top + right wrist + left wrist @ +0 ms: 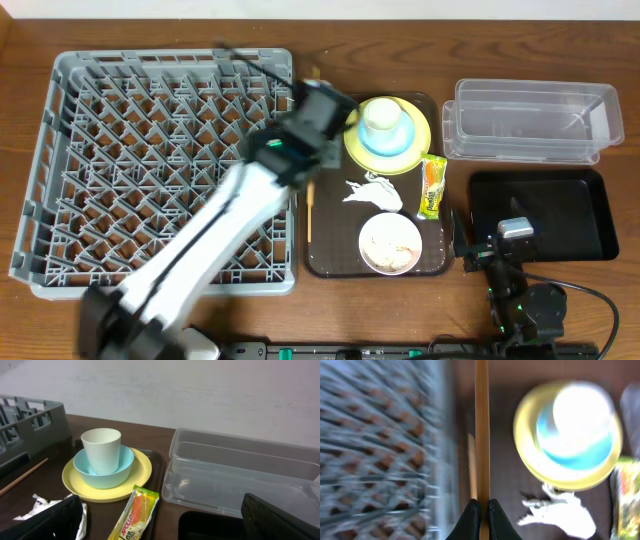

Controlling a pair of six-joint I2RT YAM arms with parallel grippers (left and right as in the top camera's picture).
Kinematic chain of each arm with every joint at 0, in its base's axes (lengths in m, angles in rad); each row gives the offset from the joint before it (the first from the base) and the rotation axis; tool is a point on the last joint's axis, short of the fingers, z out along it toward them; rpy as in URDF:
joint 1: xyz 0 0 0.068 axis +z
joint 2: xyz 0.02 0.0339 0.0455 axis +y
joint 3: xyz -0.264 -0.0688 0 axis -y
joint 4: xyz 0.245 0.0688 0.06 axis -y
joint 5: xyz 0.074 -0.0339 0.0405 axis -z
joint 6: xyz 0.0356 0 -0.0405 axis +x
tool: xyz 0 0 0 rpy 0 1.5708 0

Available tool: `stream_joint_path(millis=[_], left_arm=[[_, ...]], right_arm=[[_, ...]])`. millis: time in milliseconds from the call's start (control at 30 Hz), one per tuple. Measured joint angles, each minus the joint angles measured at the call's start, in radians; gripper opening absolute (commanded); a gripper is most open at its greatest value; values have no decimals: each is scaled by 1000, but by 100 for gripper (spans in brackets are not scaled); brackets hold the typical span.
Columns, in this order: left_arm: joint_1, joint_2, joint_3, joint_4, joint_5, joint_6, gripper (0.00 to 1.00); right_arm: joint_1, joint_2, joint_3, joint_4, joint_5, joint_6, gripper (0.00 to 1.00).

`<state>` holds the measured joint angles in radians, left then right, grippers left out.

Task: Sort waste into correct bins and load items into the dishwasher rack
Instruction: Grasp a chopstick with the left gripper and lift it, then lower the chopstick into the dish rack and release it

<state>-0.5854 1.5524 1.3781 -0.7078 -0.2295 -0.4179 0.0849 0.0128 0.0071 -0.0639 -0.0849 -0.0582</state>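
Observation:
My left gripper (481,510) is shut on one wooden chopstick (481,435), which runs straight ahead between the grey dishwasher rack (375,445) and the yellow plate (525,425). Overhead, that gripper (322,108) hovers at the brown tray's left edge. The plate carries a light blue dish (385,145) with a white cup (382,117) in it. A crumpled tissue (375,190), a green-and-orange wrapper (432,187) and a white bowl (390,243) of rice scraps lie on the tray. My right gripper (160,530) is open and empty, low in front of the wrapper (137,512).
The brown tray (325,255) sits between the rack (160,170) and the bins. A clear tub (530,120) stands at the back right, with the black tray (540,215) in front of it. My left arm crosses over the rack.

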Motion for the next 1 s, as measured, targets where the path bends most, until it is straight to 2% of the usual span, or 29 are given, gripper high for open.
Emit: stream_joint_path(millis=[167, 300, 633, 1000], left_arm=[[108, -131, 5, -75, -46, 4, 6], [193, -133, 2, -127, -49, 9, 6], [224, 3, -14, -126, 65, 121, 6], [224, 161, -15, -118, 115, 138, 6]], right_arm=[[0, 0, 0, 0, 0, 0, 99], [0, 0, 0, 0, 0, 0, 99], [0, 0, 0, 0, 0, 0, 99], [0, 0, 0, 0, 0, 0, 99]])
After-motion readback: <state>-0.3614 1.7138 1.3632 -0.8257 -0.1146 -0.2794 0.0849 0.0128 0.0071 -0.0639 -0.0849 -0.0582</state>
